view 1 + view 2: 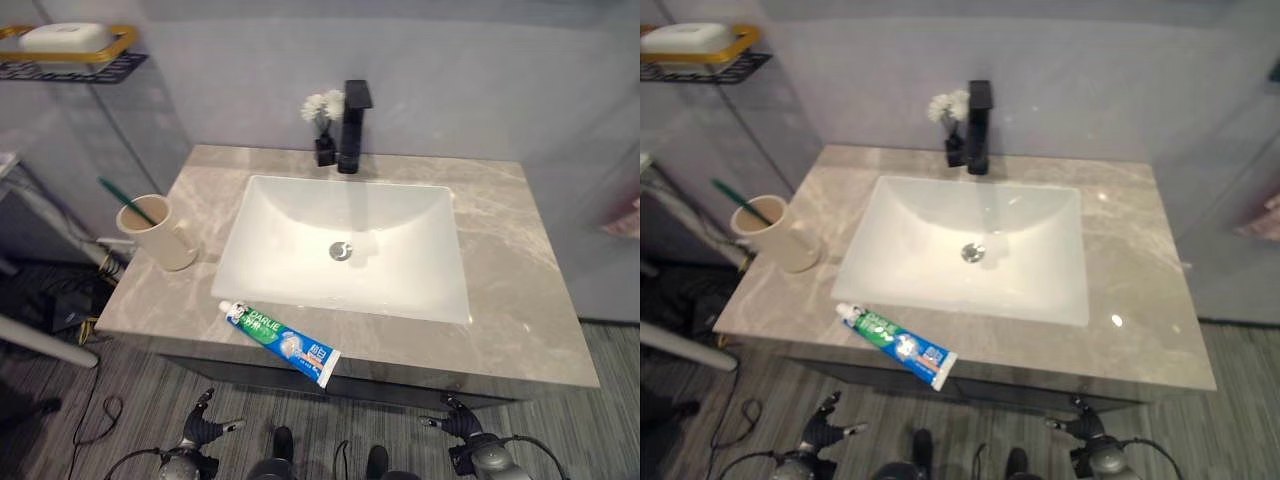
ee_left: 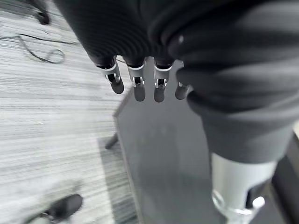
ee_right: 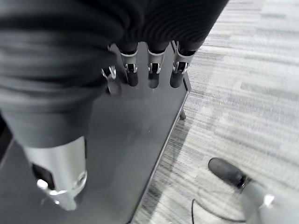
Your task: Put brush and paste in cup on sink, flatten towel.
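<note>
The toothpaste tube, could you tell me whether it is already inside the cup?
No, the toothpaste tube lies flat on the counter's front edge, in front of the sink, apart from the cup, which holds a green toothbrush.

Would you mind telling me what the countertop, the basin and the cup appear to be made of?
The countertop looks like polished grey-beige marble or a marble-look slab: pale veining, light reflections. The basin seems glossy white ceramic, smooth and evenly shiny. The cup is matte cream, probably plastic or ceramic; its look leaves that open.
</note>
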